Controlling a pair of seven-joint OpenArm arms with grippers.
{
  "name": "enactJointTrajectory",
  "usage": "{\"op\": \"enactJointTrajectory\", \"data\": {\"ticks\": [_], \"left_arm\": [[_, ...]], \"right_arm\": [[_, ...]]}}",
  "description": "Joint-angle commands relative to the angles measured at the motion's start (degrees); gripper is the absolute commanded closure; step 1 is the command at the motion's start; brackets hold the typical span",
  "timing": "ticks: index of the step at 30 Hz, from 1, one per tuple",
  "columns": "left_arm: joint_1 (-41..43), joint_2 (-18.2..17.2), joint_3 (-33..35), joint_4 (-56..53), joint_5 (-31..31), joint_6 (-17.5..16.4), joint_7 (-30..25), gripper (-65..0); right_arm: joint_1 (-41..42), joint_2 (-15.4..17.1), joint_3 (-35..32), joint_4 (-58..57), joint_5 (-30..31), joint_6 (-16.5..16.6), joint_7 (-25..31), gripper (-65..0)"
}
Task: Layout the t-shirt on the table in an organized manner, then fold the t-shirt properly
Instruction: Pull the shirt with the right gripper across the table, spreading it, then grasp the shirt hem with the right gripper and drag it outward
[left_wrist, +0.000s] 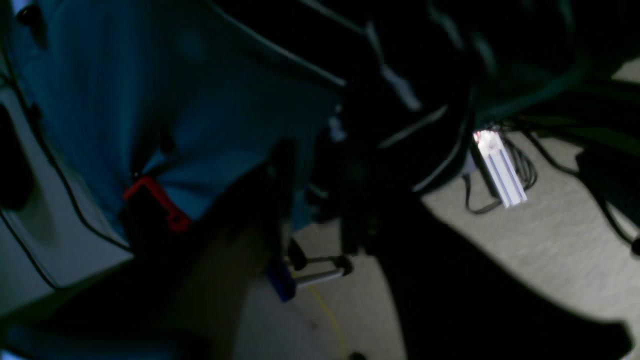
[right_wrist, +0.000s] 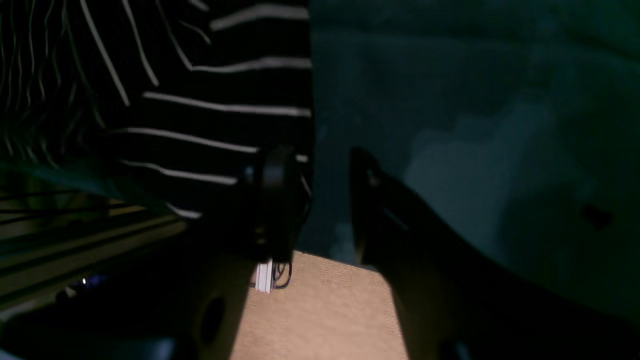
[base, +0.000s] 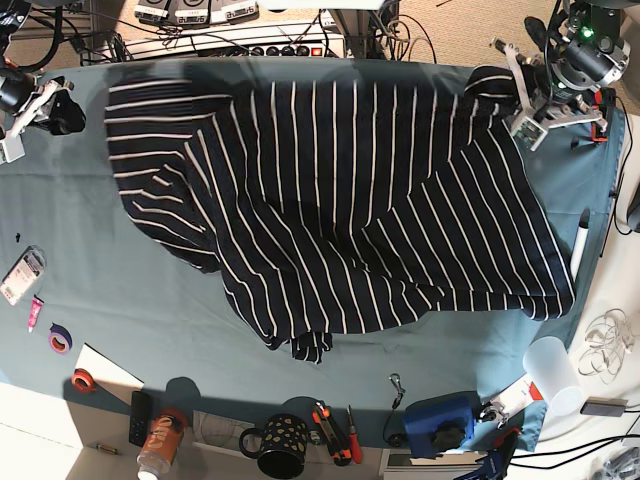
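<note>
The t-shirt (base: 340, 210) lies spread, rumpled, across the table (base: 120, 310). Right gripper (right_wrist: 325, 200), jaws parted and empty, flanks its edge; left gripper (base: 545, 105) sits at the opposite corner, jaw state unclear.

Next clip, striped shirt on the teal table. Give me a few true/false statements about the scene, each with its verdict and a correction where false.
1. The t-shirt lies spread over the table. True.
2. The shirt is folded into a neat rectangle. False: it is unfolded and rumpled.
3. The right gripper has its jaws apart. True.
4. The mug stands on the shirt. False: it stands apart from it, at the near edge.
5. The shirt is plain. False: it has white stripes.
</note>
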Motion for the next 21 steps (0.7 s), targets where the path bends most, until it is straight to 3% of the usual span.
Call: {"op": "enactJointTrajectory", "data": {"ticks": [1,5,10,13,16,21], "left_arm": [[0.2,-0.6,-0.3,0.8,0.3,0.5,-0.7,-19.4],[0.2,-0.6,-0.3,0.8,0.3,0.6,-1.4,-19.4],[0.2,-0.6,-0.3,0.8,0.5,0.6,-3.2,-19.4],[0.0,-0.6,-0.3,0.8,1.1,0.6,-4.6,-19.4],[0.0,-0.6,-0.3,0.8,2.9,0.7,-6.2,-19.4],[0.0,-0.6,-0.3,0.8,3.3,1.4,-6.5,-19.4]], "right_arm": [[-0.1,2.0,1.4,0.8,1.9,0.1,1.0,-18.6],[0.7,3.7,6.8,0.8,5.9,0.1,1.0,-18.5],[9.9,3.8,9.7,0.8,1.6,0.1,1.0,-18.5],[16.1,3.8,4.6,0.6,-3.0,0.1,1.0,-18.5],[21.0,3.8,-4.5,-0.2,-8.7,0.1,1.0,-18.5],[27.3,3.8,-20.9,-3.7,-24.6,0.1,17.1,-18.5]]}}
